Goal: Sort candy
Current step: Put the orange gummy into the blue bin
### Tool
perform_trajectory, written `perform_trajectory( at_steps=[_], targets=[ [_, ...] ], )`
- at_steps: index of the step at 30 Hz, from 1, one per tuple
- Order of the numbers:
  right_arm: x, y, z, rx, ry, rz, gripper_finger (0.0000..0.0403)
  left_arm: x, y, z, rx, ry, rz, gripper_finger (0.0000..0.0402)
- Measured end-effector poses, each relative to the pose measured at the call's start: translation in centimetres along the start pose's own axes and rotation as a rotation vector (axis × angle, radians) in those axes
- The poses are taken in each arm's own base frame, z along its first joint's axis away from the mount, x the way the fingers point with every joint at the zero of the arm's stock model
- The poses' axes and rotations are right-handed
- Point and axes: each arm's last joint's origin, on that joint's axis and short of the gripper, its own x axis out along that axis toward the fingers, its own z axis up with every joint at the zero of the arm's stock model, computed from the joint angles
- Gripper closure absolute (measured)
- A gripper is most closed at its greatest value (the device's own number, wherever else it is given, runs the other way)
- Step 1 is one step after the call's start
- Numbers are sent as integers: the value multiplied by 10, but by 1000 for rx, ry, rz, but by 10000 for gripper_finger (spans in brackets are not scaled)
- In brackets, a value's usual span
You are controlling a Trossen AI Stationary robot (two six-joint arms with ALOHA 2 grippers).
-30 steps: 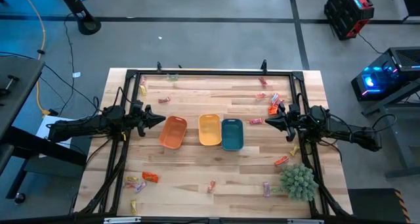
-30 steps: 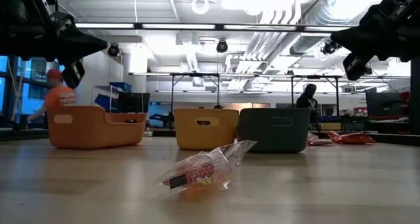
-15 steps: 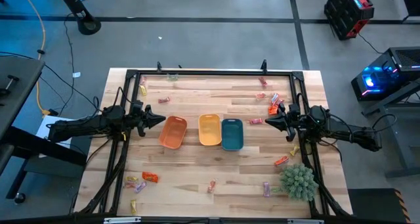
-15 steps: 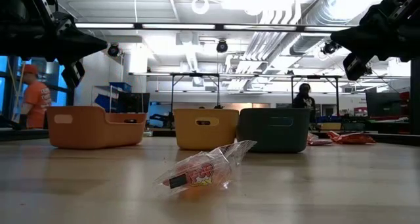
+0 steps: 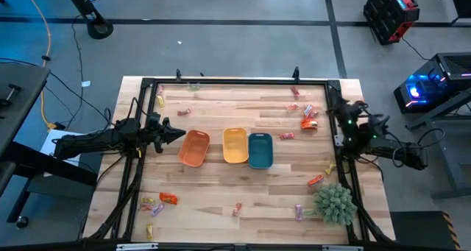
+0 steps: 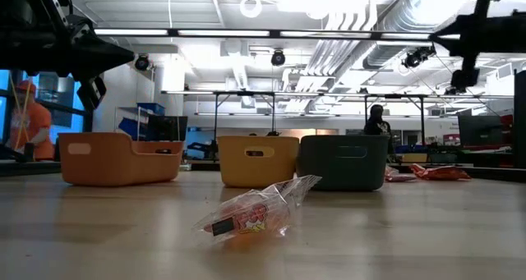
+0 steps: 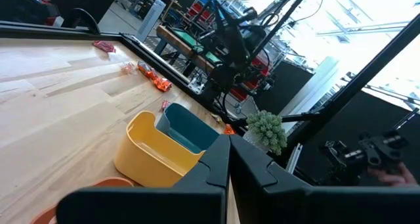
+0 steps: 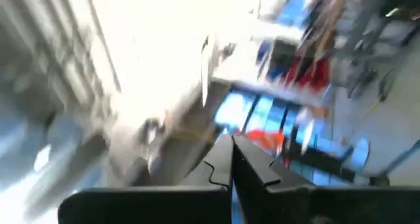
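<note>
The candy lies scattered over the wooden table. Small wrapped sweets sit by the far right (image 5: pixel 307 122), the far left (image 5: pixel 160 98), the near left (image 5: pixel 168 199) and the near middle (image 5: pixel 238 208). One clear-wrapped sweet (image 6: pixel 255 213) lies close in the low view. My left gripper (image 5: pixel 182 133) (image 7: pixel 230 152) hovers shut just left of the orange tray (image 5: pixel 194 148). My right gripper (image 5: pixel 333 104) (image 8: pixel 231 148) is shut and raised over the table's far right part, beside the sweets there. Neither holds anything.
Orange, yellow (image 5: pixel 235 145) and teal (image 5: pixel 260 149) trays stand side by side in the table's middle. A spiky green plant ball (image 5: pixel 335 203) sits at the near right corner. A black frame (image 5: pixel 235 80) runs round the table's edges. People move in the room behind.
My right arm has swung round. Its gripper pointed at the trays from the table's right side. Now it has turned toward the far edge and moved toward the far right corner, still shut. The left arm has kept still.
</note>
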Motion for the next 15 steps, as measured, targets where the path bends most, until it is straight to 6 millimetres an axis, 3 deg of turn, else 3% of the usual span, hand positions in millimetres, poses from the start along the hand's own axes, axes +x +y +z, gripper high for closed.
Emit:
perform_trajectory(
  at_steps=[3,6,12,15],
  targets=[
    [1,4,3,36,-30,18,403,0,0,0,0,0,0,401],
    [5,13,0,22,97,101,403,0,0,0,0,0,0,402],
    [28,60,-28,10,675,313,403,0,0,0,0,0,1,402],
    [44,87,-50,-25,985,308,403,0,0,0,0,-1,1,402]
  ],
)
